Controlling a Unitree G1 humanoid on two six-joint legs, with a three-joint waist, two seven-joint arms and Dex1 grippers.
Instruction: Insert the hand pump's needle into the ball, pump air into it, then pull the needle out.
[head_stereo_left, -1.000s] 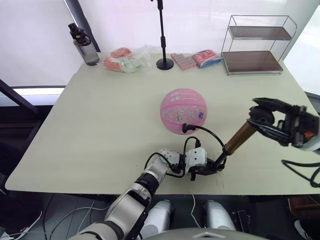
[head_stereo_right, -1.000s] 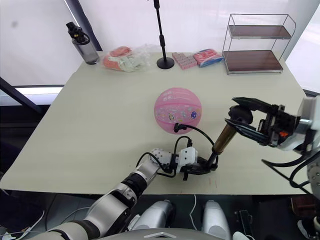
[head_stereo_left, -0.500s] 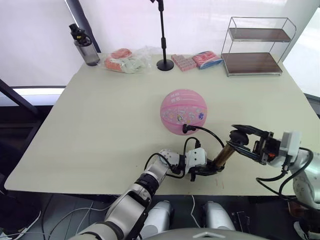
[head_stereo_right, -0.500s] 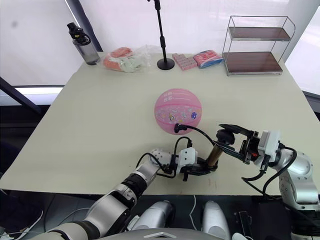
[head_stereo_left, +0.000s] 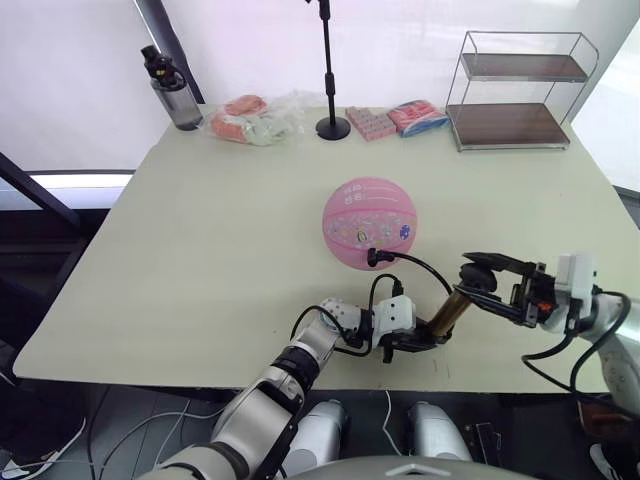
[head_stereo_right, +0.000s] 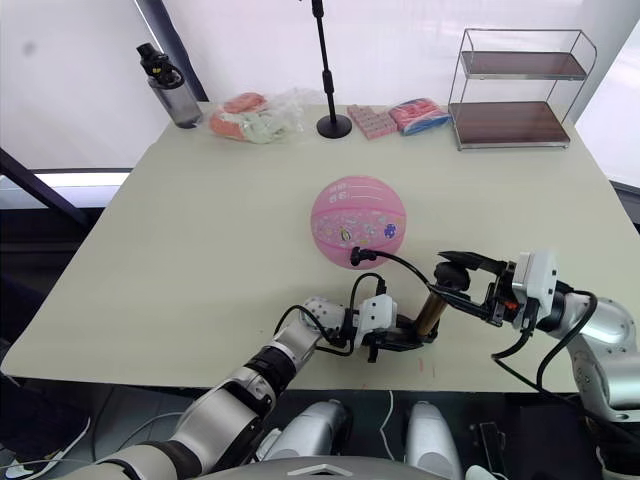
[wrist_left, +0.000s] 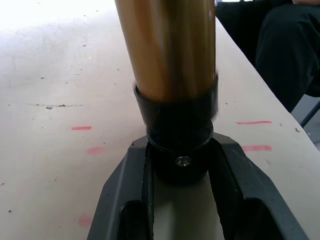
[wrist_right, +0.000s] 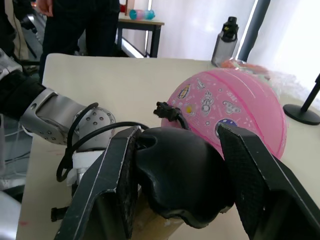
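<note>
I am clamping the rigid hand pump (head_stereo_left: 452, 308) base with the left gripper (wrist_left: 180, 165) near the table's (head_stereo_left: 200, 250) front edge; the right gripper (wrist_right: 175, 175) is pumping its smooth T-handle (wrist_right: 177, 180).

The needle (head_stereo_left: 372, 257) is too small to see at the ball (head_stereo_left: 368, 222), its fitting hiding it

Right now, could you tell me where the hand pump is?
The hand pump stands tilted near the table's front edge, in front of the ball.
</note>
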